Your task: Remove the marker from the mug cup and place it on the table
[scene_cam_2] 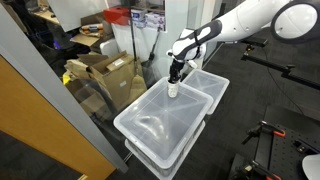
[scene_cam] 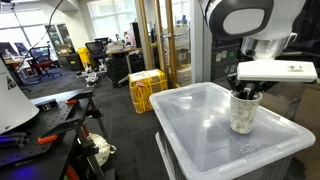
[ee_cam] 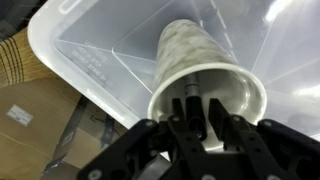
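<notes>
Marker (ee_cam: 187, 99) inside the mug cup (ee_cam: 192, 50), right between the jaws

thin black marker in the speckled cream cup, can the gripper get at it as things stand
Probably yes: the gripper reaches down into the open mouth of the speckled cream mug cup, and the thin black marker stands inside, uncovered. Only the cup's rim might crowd its jaws.

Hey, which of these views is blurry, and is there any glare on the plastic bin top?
Wrist view: the gripper is a dark, out-of-focus mass close to the lens, and the mug cup looks slightly soft. In both exterior views the indoor light is even, but the table shows bright glare spots in the wrist view.
</notes>
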Robot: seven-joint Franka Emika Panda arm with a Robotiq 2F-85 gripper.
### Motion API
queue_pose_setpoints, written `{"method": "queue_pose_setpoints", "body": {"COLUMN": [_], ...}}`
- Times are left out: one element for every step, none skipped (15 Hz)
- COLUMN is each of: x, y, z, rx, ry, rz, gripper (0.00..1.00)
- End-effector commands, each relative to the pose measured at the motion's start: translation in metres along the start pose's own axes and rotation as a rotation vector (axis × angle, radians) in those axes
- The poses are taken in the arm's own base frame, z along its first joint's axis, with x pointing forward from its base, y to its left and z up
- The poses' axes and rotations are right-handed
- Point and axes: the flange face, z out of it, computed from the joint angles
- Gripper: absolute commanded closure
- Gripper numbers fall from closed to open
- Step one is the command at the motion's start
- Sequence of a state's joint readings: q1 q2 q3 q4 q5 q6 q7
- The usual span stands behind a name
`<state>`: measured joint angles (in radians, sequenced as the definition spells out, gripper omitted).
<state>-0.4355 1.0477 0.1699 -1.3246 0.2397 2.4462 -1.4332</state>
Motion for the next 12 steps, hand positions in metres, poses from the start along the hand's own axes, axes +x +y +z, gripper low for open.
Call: {"method": "queue_pose_setpoints", "body": {"x": [0.0030, 0.0030, 0.0030, 0.0033, 0.0033, 0.0034, 0.0036, 0.0036, 0.0038, 0.0041, 0.0043, 0.0045], "y": [0.0049, 0.0049, 0.0051, 0.0052, 0.0053, 0.0054, 0.0054, 0.0053, 0.0052, 0.0051, 0.0050, 0.0048], "z": [-0.0025, -0.0027, -0.0029, -0.0034, -0.0038, -0.0042, -0.0045, -0.0047, -0.0049, -0.0051, -0.0051, -0.0052], "rx": [0.019, 0.020, 0.018, 0.018, 0.017, 0.016, 0.017, 0.018, 0.020, 0.022, 0.022, 0.023], "ry": [0.010, 0.012, 0.012, 0.014, 0.016, 0.017, 0.019, 0.023, 0.026, 0.029, 0.031, 0.034], "rz": [-0.019, -0.020, -0.020, -0.020, -0.020, -0.020, -0.021, -0.021, -0.022, -0.022, -0.022, -0.023], "gripper": [0.65, 0.65, 0.65, 0.65, 0.65, 0.65, 0.65, 0.65, 0.65, 0.65, 0.65, 0.64]}}
